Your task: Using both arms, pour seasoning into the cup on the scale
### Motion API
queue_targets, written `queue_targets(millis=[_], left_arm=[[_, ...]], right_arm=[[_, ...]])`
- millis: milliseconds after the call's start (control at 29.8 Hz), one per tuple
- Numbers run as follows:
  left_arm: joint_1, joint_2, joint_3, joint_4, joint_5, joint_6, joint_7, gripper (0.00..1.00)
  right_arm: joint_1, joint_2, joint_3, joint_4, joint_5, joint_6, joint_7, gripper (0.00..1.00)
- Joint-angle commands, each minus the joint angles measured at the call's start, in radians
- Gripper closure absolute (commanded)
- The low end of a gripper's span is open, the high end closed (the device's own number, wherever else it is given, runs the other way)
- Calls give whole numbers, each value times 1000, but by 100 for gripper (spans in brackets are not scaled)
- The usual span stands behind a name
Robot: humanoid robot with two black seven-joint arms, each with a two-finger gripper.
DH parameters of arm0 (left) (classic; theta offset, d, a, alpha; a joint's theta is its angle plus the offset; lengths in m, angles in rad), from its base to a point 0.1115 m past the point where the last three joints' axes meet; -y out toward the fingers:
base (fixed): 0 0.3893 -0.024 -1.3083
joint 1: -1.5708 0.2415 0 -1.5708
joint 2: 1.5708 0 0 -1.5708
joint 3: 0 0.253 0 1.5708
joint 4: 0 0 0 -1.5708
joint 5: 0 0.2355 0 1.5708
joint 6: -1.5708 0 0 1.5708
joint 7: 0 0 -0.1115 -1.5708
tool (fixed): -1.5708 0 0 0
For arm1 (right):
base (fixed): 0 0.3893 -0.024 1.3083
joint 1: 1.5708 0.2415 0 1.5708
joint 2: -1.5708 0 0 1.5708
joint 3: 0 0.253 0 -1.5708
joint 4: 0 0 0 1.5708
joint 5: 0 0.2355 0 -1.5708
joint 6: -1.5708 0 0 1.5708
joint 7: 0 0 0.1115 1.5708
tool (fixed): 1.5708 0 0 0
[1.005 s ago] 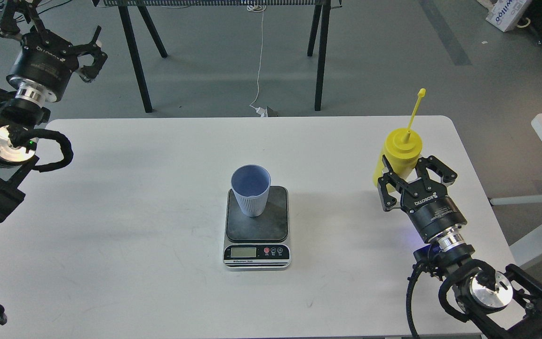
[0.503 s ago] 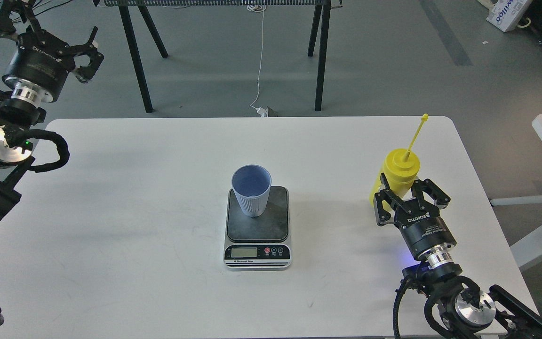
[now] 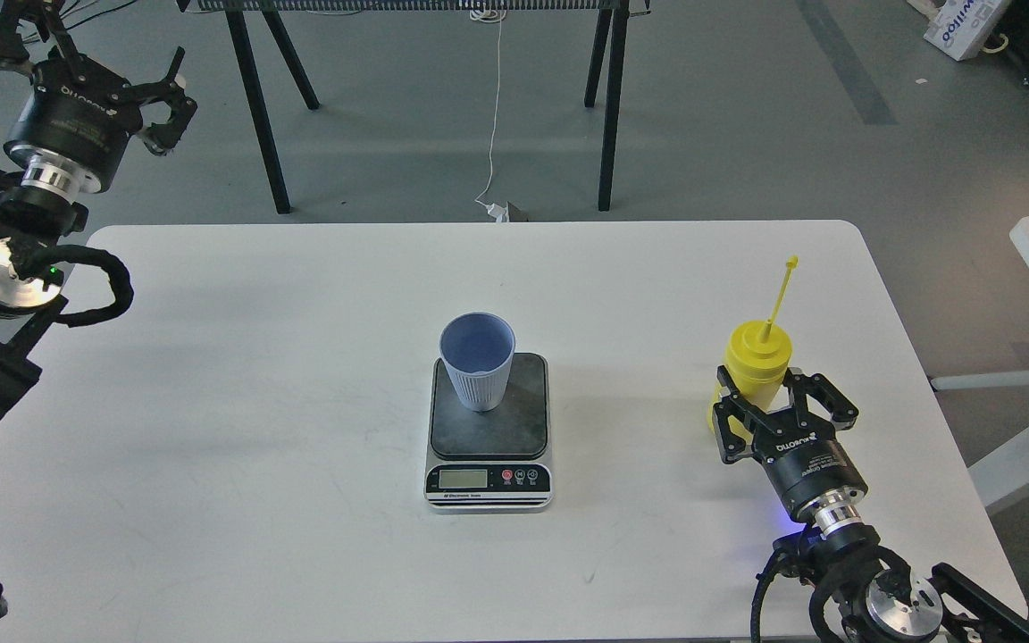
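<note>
At the upper left of the frame the left pincer (image 3: 162, 103) hangs above the floor, off the bench (image 3: 238, 357), with its fingers spread and nothing between them. It is well apart from everything the task concerns.

In the middle of the frame one scale (image 3: 489, 431) lies flat on the bench, display toward the lower edge. One cup (image 3: 477, 359) stands upright on the scale's dark platform, toward the platform's upper left part, mouth open upward; whether it holds anything I cannot tell.

At the lower right one seasoning bottle (image 3: 754, 362) stands upright on the bench, its long axis vertical, nozzle up, the thin cap strap (image 3: 781, 290) slanting up and slightly right. The right pincer (image 3: 782, 406) sits at the bottle's lower side, a finger on either flank of the body. The fingers look spread around it; whether they press on the plastic I cannot tell.

The move ahead turns on this: the bottle lies directly up-frame of the right pincer, between its fingers, so that arm is by far the nearer one. The cup is to the left of the bottle, well apart.

Count: two pincers, one scale, one cup, one bottle.
</note>
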Motion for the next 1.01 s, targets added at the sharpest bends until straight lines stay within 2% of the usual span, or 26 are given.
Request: queue_targets(millis=[0,101,168,369,603,737,838,972], left_arm=[[-1,2,0,-10,0,1,0,0],[-1,3,0,-10,0,1,0,0],[-1,5,0,-12,0,1,0,0],[-1,8,0,-12,0,1,0,0],[-1,15,-2,-55,-2,32,0,0],[0,34,-3,-59,-2,30,3,0],[-1,37,-8,-59,-5,29,8,0],[-1,41,-8,-55,-5,29,11,0]], right_arm=[[-3,-3,-22,21,-1,0,0,23],[-15,-9,-20,52,0,0,5,17],[-49,-14,-8,94,0,0,8,4],[-165,-112,26,211,-1,0,12,3],[-267,-201,63,202,-23,0,21,1],[-273,-327,87,202,-58,0,34,1],[-273,-416,165,207,-57,0,41,1],[-244,-431,335,199,-61,0,52,1]])
